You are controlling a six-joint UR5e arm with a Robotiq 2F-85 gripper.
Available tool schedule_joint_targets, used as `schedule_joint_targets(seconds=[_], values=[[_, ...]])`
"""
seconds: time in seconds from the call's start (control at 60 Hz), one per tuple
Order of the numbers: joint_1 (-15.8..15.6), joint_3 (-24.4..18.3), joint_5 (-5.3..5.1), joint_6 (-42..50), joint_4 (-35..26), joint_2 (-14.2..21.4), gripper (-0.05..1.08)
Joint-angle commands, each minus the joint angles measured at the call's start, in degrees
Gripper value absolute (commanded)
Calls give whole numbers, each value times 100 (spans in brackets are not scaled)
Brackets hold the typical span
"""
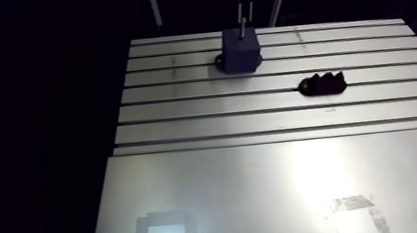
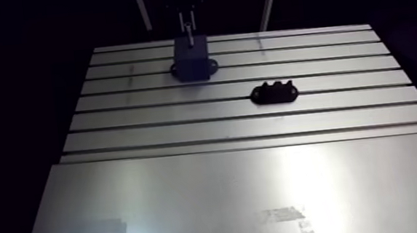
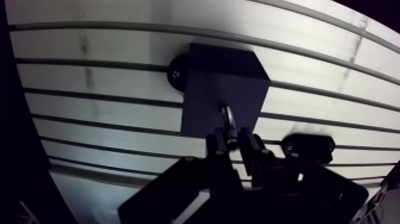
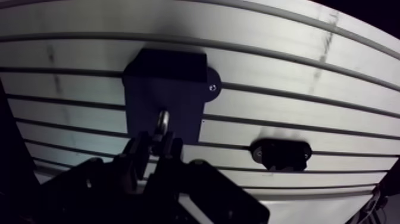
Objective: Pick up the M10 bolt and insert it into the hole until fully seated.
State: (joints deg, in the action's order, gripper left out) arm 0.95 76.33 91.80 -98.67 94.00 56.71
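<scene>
Found the M10 bolt (image 3: 227,117) silvery and upright, pinched at its upper end by the gripper (image 3: 233,138), with its lower end meeting the top face of the dark blue block (image 1: 240,50) and part of the shaft exposed above. Could not make out the hole beneath it. Found the block standing far back on the table (image 1: 262,186), left of its middle.

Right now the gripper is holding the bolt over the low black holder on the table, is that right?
Not quite. The gripper holds the bolt over the tall dark block, not the low black holder, which lies apart, beside the block. The wrist view shows it.
</scene>
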Motion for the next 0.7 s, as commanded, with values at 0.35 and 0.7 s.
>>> schedule_joint_targets(seconds=[0.35, 0.7], values=[[-7, 44, -1, -7, -17, 19, 108], [-7, 88, 9, -7, 42, 10, 108]])
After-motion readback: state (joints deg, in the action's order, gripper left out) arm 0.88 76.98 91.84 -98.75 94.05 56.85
